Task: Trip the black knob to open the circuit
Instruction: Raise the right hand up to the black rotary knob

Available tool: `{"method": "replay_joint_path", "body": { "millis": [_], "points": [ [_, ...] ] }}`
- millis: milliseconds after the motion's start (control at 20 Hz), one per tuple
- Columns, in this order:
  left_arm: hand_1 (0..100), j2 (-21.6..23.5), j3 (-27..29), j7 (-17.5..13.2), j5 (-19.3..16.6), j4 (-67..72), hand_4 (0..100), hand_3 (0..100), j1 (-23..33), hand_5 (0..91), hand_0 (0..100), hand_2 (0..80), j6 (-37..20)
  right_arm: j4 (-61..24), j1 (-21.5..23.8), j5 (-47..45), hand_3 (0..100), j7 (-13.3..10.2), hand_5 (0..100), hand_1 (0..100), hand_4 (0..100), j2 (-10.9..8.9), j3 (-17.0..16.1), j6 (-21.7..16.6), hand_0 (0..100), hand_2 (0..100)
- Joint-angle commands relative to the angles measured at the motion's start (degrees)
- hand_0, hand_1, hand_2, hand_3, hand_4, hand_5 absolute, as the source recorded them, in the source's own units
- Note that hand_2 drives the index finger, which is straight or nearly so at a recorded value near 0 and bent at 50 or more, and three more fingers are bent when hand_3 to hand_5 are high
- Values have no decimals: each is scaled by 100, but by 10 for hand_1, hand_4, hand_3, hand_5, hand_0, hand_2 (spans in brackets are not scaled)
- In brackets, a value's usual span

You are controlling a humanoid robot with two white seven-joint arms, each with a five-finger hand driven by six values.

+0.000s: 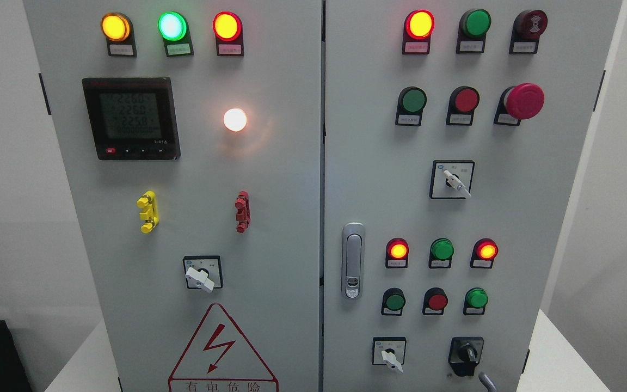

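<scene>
Knob: the black knob point(466, 355) is sitting at the lower right of the right door point(553, 179), handle pointing roughly upright.
Hands: neither hand is showing, so I cannot tell whether they are released or clenched; a grey tip point(486, 381) is poking in just below the knob, too little to identify.
Neighbour: a white selector point(391, 356) is sitting near the knob's left.
Risk: a reach drifting left is likely turning the wrong switch.
Risk: fingers coming from below are probably hiding the handle, inviting a slip or half-turn.
</scene>
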Motion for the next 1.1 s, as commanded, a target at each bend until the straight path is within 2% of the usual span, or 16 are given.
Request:
{"method": "replay_joint_path", "body": {
  "millis": [0, 550, 1050],
  "points": [
    [389, -3, 5, 2, 14, 6, 0, 0, -3, 0, 120, 0, -2, -138, -88, 16, 1000, 40, 886, 801, 946, 19, 22, -49, 687, 0],
    [389, -3, 5, 2, 14, 6, 0, 0, -3, 0, 120, 0, 7, -138, -97, 122, 1000, 40, 884, 804, 945, 107, 180, -32, 689, 0],
    [389, -3, 5, 2, 14, 6, 0, 0, -3, 0, 120, 0, 7, -111, -115, 122, 1000, 49, 884, 806, 944, 151, 189, 65, 690, 0]
  ]
}}
